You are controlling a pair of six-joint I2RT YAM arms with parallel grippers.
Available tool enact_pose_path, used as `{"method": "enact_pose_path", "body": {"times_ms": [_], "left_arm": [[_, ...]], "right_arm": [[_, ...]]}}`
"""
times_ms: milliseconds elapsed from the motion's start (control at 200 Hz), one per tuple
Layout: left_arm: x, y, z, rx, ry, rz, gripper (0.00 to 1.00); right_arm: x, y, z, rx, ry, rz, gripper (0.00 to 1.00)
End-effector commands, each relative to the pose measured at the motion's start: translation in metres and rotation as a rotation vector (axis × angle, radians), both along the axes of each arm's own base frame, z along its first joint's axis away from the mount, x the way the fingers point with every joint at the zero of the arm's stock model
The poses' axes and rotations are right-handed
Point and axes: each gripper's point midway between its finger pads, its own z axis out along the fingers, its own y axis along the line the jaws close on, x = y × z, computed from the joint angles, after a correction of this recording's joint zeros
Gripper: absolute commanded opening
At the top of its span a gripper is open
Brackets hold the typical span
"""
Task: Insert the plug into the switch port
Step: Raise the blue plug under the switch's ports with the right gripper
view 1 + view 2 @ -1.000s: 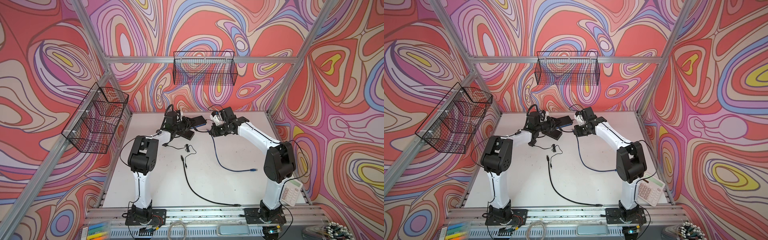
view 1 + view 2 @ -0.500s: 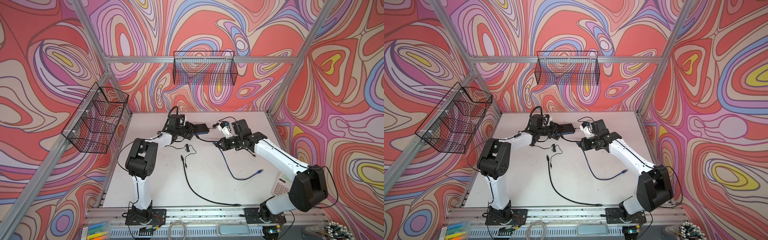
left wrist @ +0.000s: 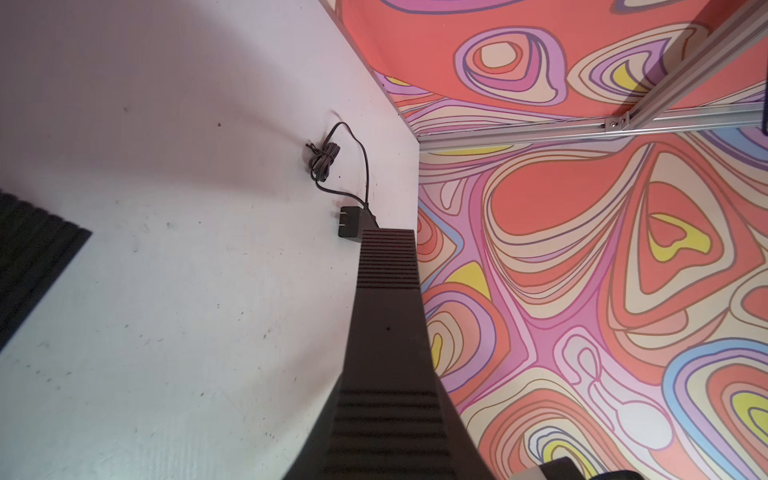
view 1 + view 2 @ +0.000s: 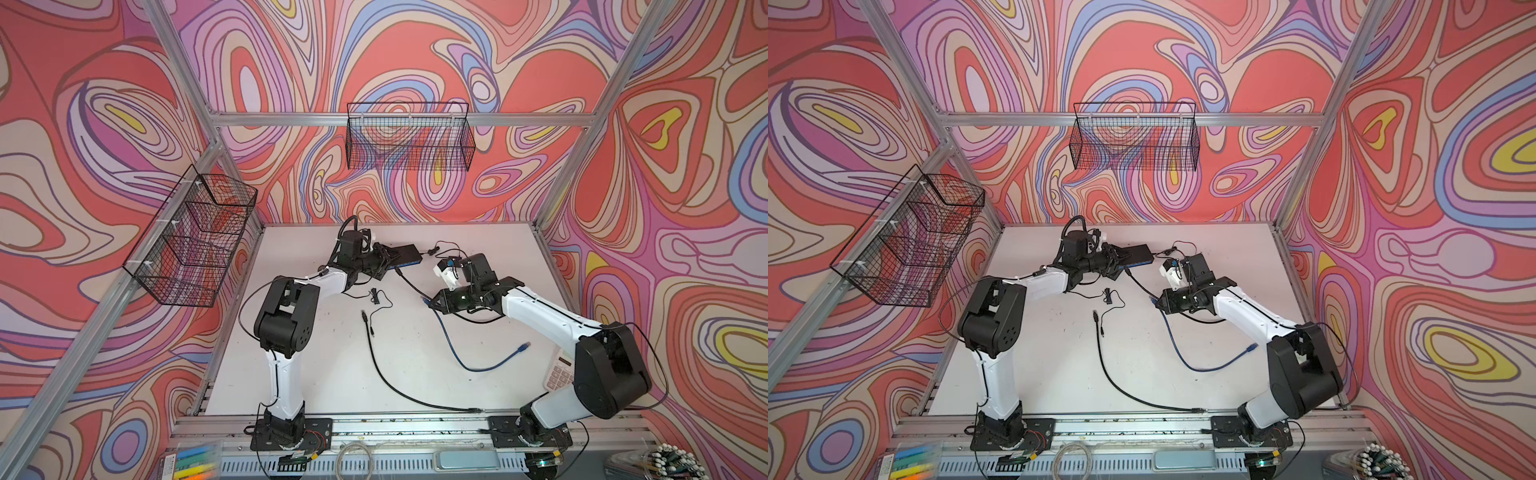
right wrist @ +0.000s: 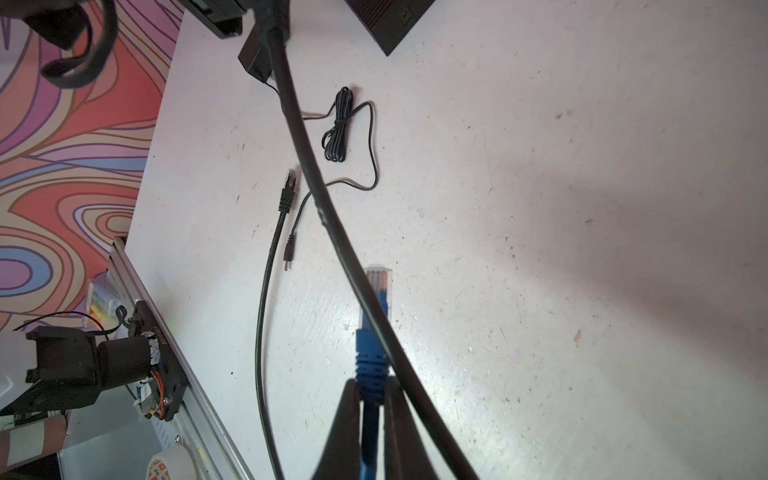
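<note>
While L hand clamps switch & R hand pinches plug, approach step's on; next needs plug aligned w/ port, then pushed.

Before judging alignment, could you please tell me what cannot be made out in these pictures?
- Ports on the switch: too small in both top views; left wrist view shows only casing.
- One edge of the blue plug: behind the black cable, right wrist view.
- That cable's far end: blurred at the same view's edge.
</note>
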Motion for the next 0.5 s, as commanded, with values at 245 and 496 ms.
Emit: {"method": "enact_pose_path", "body": {"times_ms": [245, 496], "left_arm": [[0.023, -0.015, 0.023, -0.050, -0.074, 0.007, 0.04], [0.018, -0.012, 0.008, -0.021, -0.057, -0.001, 0.05]], "right_arm": [[-0.006, 0.047, 0.012, 0.018, -0.033, 0.116, 0.00], [-0.017, 0.042, 0.060, 0.079, -0.121, 0.119, 0.00]]}}
